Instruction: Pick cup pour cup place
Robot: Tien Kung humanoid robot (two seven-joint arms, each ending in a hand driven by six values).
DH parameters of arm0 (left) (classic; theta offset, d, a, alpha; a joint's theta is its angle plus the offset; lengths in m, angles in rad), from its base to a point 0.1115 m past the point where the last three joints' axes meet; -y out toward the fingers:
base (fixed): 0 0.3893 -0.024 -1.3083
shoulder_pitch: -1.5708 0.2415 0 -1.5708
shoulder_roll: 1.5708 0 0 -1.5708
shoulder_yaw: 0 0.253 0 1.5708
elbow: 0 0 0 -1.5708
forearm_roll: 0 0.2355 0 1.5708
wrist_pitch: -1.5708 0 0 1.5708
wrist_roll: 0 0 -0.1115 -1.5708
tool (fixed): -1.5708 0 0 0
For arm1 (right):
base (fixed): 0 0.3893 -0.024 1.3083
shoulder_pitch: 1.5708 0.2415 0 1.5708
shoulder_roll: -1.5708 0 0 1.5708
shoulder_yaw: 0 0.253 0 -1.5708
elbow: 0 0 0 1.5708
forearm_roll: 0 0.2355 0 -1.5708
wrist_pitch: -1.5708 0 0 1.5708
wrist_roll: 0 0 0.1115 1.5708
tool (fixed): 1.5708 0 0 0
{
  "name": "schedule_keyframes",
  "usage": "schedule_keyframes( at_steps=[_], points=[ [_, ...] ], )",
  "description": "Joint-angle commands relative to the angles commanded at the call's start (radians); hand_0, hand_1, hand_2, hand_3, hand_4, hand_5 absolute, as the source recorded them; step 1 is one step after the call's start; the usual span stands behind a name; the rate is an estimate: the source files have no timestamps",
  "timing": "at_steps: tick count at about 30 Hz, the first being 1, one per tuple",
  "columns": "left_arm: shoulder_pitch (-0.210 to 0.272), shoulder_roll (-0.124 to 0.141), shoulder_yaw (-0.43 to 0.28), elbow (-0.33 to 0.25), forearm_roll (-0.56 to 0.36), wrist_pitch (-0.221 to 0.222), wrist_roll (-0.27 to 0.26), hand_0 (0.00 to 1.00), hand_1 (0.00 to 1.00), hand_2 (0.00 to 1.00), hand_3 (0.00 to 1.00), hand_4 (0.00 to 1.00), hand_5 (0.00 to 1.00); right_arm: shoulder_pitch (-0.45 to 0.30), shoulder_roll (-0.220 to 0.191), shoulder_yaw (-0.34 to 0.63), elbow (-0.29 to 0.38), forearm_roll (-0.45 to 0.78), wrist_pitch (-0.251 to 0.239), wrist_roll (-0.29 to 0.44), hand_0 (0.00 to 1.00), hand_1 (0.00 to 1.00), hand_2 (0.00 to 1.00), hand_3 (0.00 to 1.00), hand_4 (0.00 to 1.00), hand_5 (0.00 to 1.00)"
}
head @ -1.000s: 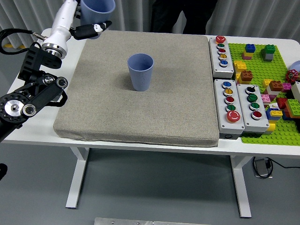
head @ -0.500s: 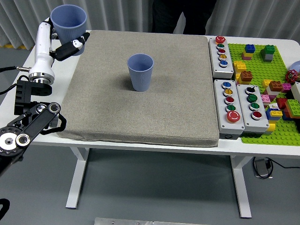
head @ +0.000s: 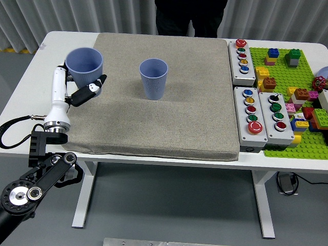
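- The left hand [head: 77, 88] is clamped around a blue cup [head: 84, 65], fingers wrapped on its lower wall, holding it upright with the open mouth facing up.
- That held cup sits at about 9 o'clock from the mat's middle, over the left edge of the grey mat [head: 169, 123]; whether its base touches the mat cannot be told.
- A second blue cup [head: 154, 78] stands upright on the mat at about 3 o'clock from the held one, apart from it.
- The left arm rises from the lower left corner, its white forearm [head: 58, 102] pointing toward 12 o'clock.
- At 3 o'clock of the mat, three grey button boxes [head: 256, 97] lie on the white table [head: 31, 77], and beyond them a green brick plate [head: 302, 92] carries coloured bricks.
- A person in dark clothing [head: 190, 15] stands at 12 o'clock, behind the table's far edge.
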Motion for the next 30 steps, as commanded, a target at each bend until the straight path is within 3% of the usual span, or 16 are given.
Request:
schedule_keyframes(
  at_steps=[9, 24, 30],
  points=[
    [-0.015, -0.010, 0.059, 0.075, -0.065, 0.000, -0.068, 0.438, 0.473, 0.497, 0.520, 0.706, 0.159, 0.001, 0.003, 0.000, 0.001, -0.003, 0.000, -0.002, 0.694, 0.659, 0.609, 0.632, 0.002, 0.297],
    [-0.044, -0.036, 0.145, 0.268, -0.298, 0.000, -0.332, 0.478, 0.484, 0.511, 0.518, 0.731, 0.231, 0.001, 0.005, -0.007, 0.001, -0.003, -0.001, -0.006, 0.694, 0.659, 0.609, 0.630, 0.002, 0.297],
    [-0.045, -0.041, 0.163, 0.315, -0.311, 0.000, -0.370, 0.503, 0.502, 0.534, 0.521, 0.731, 0.223, 0.000, 0.006, -0.006, 0.001, -0.006, 0.000, -0.008, 0.694, 0.659, 0.609, 0.630, 0.002, 0.297]
  ],
)
